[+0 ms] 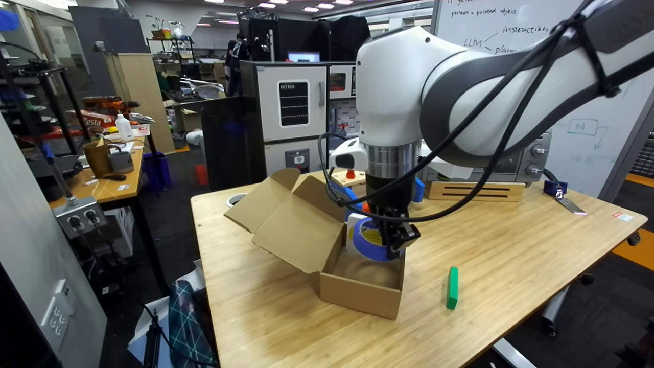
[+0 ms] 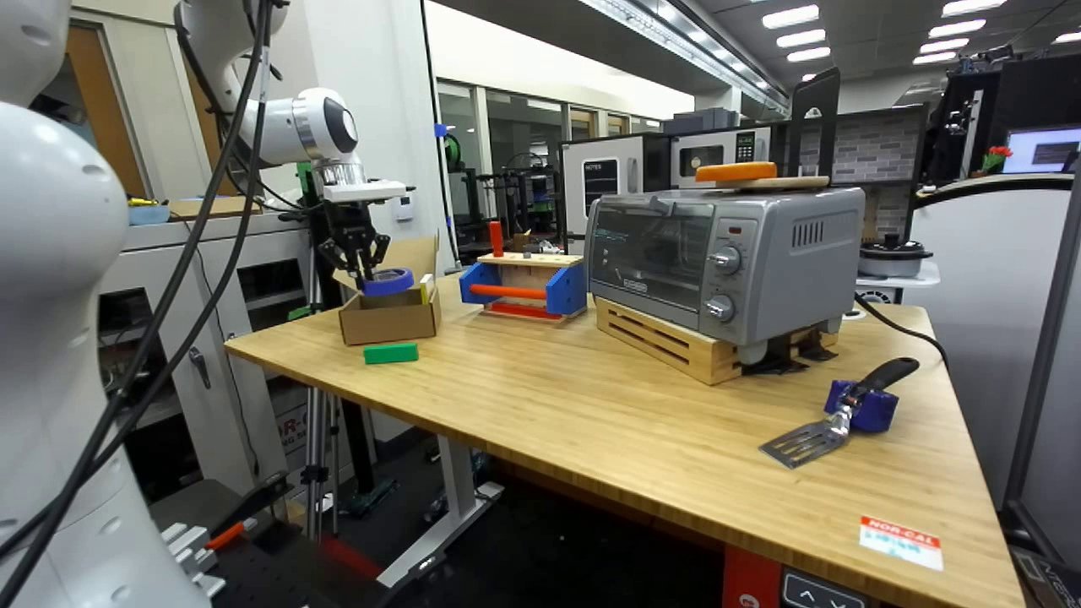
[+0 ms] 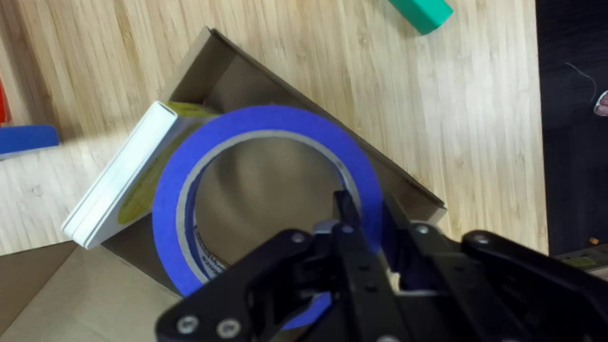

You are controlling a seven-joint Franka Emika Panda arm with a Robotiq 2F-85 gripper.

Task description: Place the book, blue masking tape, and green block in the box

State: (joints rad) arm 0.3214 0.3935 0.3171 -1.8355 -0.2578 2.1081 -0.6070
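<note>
The book [image 3: 128, 175] sits in the box [image 1: 360, 297], the block [image 1: 452, 288] nearby.

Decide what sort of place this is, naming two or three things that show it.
Probably a robotics lab: a robot arm hangs over a wooden table, a whiteboard carries the handwritten words "LLM" and "instruction", and a tripod stands by the table.

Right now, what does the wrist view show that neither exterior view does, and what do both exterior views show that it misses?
Wrist view only: dark printed lettering inside the ring of the flat blue masking-tape roll.

Both exterior views only: the grey toaster oven and the black-handled metal spatula.

Shared: the black gripper holding that roll over the open brown cardboard box, the yellow-and-white booklet standing inside, and the slender green block outside, on the light wooden table.
</note>
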